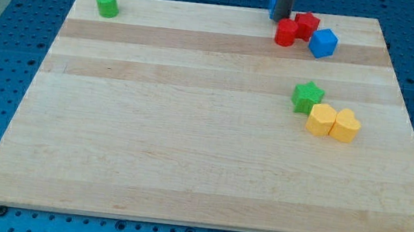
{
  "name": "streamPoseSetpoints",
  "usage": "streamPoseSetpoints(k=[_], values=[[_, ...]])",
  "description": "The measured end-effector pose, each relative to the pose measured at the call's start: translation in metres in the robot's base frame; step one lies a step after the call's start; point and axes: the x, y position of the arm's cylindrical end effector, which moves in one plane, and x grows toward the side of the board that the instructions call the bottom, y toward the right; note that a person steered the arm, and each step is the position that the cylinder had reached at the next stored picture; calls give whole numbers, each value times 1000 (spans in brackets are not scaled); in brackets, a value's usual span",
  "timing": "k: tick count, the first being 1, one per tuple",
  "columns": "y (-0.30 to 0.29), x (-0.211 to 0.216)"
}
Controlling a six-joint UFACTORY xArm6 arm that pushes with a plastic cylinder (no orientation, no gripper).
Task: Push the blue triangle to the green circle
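Observation:
The blue triangle shows only as a thin blue sliver at the view's top edge of the board, mostly hidden behind my rod. My tip sits just right of it, touching or nearly touching, and just above the red round block. The green circle stands far off at the board's top left corner.
A red star block and a blue cube sit right of my tip. A green star and two yellow blocks cluster at the middle right. The wooden board lies on a blue perforated table.

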Motion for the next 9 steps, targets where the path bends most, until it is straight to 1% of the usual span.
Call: streamPoseSetpoints(k=[2,4,5,6,8,9], values=[[-7,7],[-31,11],[-27,13],[-13,14],[34,10],[42,-7]])
